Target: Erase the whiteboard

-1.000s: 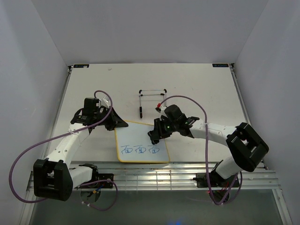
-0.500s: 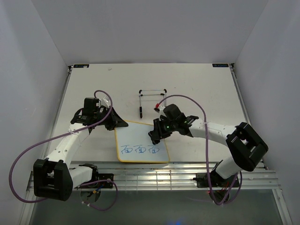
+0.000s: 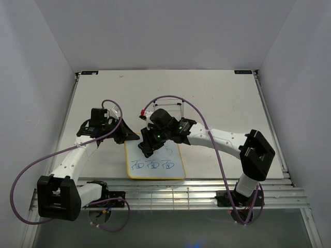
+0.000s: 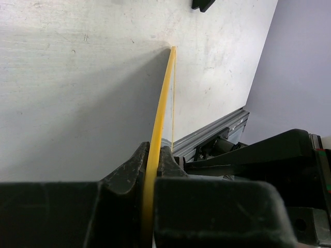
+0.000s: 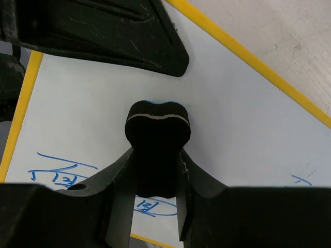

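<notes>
The whiteboard (image 3: pixel 163 156) is held tilted near the table's front, yellow-framed, with a row of blue handwritten marks (image 3: pixel 152 165) along its near side. My left gripper (image 3: pixel 131 136) is shut on the board's far left corner; in the left wrist view the yellow frame edge (image 4: pixel 164 93) runs straight out from between the jaws of the left gripper (image 4: pixel 154 151). My right gripper (image 3: pixel 146 149) is over the board's upper left part, shut on a black, blue-rimmed eraser (image 5: pixel 158 126) whose end rests against the white surface (image 5: pixel 243 108). Blue marks (image 5: pixel 62 173) show beside the right gripper (image 5: pixel 156 161).
A thin silver stand with black joints stands behind the board, partly hidden by the right arm and its purple cable. A metal rail (image 3: pixel 207 188) runs along the table's near edge. White walls close in the left, right and far sides.
My right arm has swept left with the eraser, from the board's upper right edge to its upper left. The board has shifted slightly left. The left gripper has kept its hold.
</notes>
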Tool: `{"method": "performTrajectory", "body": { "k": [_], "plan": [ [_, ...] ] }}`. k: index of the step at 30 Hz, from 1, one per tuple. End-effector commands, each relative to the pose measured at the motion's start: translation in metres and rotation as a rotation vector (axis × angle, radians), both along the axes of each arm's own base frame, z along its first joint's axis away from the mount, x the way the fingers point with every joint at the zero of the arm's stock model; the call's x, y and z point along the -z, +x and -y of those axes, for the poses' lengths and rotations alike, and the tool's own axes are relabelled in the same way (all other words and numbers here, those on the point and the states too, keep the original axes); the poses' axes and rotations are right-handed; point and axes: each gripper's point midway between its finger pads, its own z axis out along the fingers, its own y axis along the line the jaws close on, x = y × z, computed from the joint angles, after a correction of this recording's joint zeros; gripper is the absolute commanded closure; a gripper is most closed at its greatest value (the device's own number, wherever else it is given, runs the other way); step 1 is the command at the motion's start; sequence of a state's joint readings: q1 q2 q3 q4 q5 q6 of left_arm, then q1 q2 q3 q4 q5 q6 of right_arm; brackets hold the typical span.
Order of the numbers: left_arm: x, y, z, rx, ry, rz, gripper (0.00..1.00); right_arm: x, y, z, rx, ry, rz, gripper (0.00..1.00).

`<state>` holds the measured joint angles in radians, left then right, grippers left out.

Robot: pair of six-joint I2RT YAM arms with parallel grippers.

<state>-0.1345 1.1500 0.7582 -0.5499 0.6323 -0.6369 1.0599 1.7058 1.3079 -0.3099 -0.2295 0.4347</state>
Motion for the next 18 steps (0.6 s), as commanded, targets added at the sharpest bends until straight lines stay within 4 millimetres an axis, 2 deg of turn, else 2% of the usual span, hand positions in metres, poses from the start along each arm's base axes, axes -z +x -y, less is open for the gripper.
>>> {"method": "performTrajectory", "body": {
  "k": [1, 2, 3, 6, 7, 8, 10, 11, 13, 14, 18],
  "plan": [
    [0.039, 0.029, -0.053, -0.071, 0.407, 0.164, 1.00, 0.033, -0.004, -0.012, -0.006, -0.040, 0.002, 0.85],
    [0.039, 0.029, -0.052, -0.067, 0.406, 0.166, 1.00, 0.038, 0.008, -0.002, 0.028, -0.053, -0.007, 0.85],
    [0.038, 0.029, -0.053, -0.068, 0.405, 0.167, 1.00, 0.051, 0.009, 0.013, 0.050, -0.086, -0.020, 0.85],
    [0.038, 0.029, -0.052, -0.067, 0.404, 0.167, 1.00, 0.074, 0.031, 0.049, 0.139, -0.149, -0.037, 0.85],
    [0.038, 0.029, -0.053, -0.068, 0.405, 0.171, 1.00, 0.088, 0.028, 0.068, 0.154, -0.187, -0.056, 0.85],
    [0.038, 0.029, -0.052, -0.067, 0.405, 0.169, 1.00, 0.095, 0.028, 0.078, 0.159, -0.201, -0.069, 0.85],
    [0.037, 0.029, -0.053, -0.070, 0.406, 0.170, 1.00, 0.106, 0.037, 0.101, 0.199, -0.218, -0.076, 0.85],
    [0.037, 0.029, -0.053, -0.069, 0.404, 0.172, 1.00, 0.122, 0.033, 0.120, 0.218, -0.249, -0.115, 0.85],
    [0.037, 0.029, -0.052, -0.065, 0.404, 0.170, 1.00, 0.131, 0.032, 0.131, 0.224, -0.243, -0.117, 0.85],
    [0.037, 0.029, -0.052, -0.065, 0.404, 0.170, 1.00, 0.143, 0.025, 0.144, 0.226, -0.267, -0.142, 0.85],
    [0.037, 0.029, -0.053, -0.070, 0.408, 0.172, 1.00, 0.162, 0.024, 0.172, 0.270, -0.293, -0.173, 0.86]
  ]
}}
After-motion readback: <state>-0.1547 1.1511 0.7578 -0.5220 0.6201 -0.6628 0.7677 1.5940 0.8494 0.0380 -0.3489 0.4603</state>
